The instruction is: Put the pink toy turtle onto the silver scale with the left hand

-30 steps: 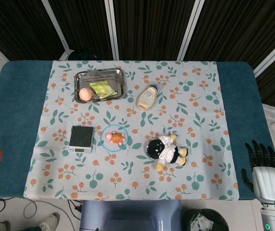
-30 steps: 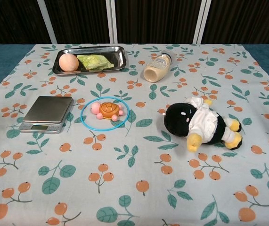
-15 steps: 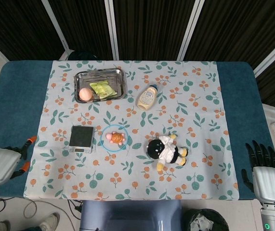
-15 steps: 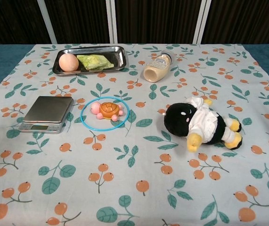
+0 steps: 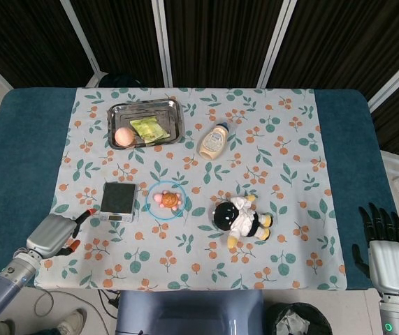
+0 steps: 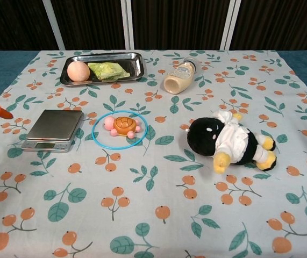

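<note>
Two hands: both are showing in the head view, at the near edge of the surface (image 5: pixel 17 153).
Left hand (image 5: pixel 54 235): hovering over the near left part of the cloth, just short of the scale, holding nothing; its orange-tipped fingers (image 5: pixel 87 211) are pointing toward the scale, but I cannot tell how far apart they are.
Right hand (image 5: pixel 388 255): sitting off the near right corner, dark fingers spread, empty.
Turtle (image 6: pixel 122 126): lying inside a blue ring (image 6: pixel 100 141), just right of the scale, untouched.
Scale (image 6: pixel 54 129): sitting flat, nothing on its plate.
Tray (image 6: pixel 136 64): holding an egg (image 6: pixel 78 71) and a green packet (image 6: pixel 107 71).
Bottle (image 6: pixel 177 78): lying on its side.
Penguin toy (image 6: pixel 226 141): lying on its side to the right.
</note>
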